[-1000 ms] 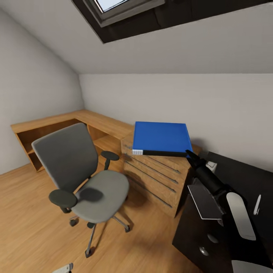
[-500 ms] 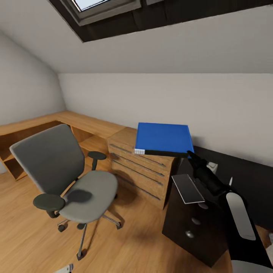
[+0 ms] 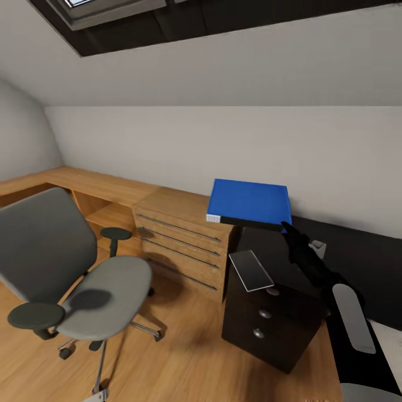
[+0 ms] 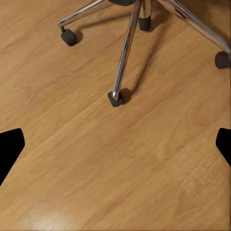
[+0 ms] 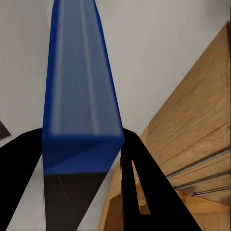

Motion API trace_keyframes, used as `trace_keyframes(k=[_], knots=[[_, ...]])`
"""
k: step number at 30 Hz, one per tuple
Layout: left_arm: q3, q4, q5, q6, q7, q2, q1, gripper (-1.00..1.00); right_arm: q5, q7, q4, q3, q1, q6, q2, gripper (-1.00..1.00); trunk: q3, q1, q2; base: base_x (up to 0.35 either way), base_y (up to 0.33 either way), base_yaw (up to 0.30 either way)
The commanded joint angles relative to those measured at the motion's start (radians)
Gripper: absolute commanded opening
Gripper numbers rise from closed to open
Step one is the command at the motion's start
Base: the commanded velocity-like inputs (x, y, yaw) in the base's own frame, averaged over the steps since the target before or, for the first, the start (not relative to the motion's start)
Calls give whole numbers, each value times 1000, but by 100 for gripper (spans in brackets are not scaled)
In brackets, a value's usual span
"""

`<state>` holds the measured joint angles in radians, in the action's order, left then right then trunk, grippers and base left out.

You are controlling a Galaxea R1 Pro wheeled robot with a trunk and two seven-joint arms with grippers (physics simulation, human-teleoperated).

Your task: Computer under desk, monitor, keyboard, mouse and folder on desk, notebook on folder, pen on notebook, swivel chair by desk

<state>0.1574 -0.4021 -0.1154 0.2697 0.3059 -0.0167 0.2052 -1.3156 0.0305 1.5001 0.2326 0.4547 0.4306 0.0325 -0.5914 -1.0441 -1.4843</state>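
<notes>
Clamped on the bright blue flat folder [image 3: 249, 203] with white page edges, the right gripper [image 3: 286, 227] is seen carrying it level, presumably for transfer deskward, rightward of the grey padded swivel chair [image 3: 67, 279], while the left gripper's [image 4: 115, 144] fingers are spread above oak plank floor [image 4: 96, 163].

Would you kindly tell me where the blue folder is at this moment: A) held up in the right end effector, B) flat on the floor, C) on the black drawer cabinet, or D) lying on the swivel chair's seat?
A: the folder sits clamped in the right end effector, raised above the black drawer cabinet.
</notes>
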Motion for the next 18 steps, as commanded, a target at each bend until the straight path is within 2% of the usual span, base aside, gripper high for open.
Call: trace_keyframes(k=[1,8,18], knots=[[-1,1,-10,5,-1,0,0,100,-8,6,0,1,1,1,0,-100,-1,0,0,0,0,-280],[-3,5,-10,5,-1,1,0,100,-9,50,-9,1,1,-28,0,-100,-4,0,0,0,0,-280],[-5,6,-10,5,-1,1,0,100,-9,68,-17,5,1,-50,0,-100,-8,0,0,0,0,-280]])
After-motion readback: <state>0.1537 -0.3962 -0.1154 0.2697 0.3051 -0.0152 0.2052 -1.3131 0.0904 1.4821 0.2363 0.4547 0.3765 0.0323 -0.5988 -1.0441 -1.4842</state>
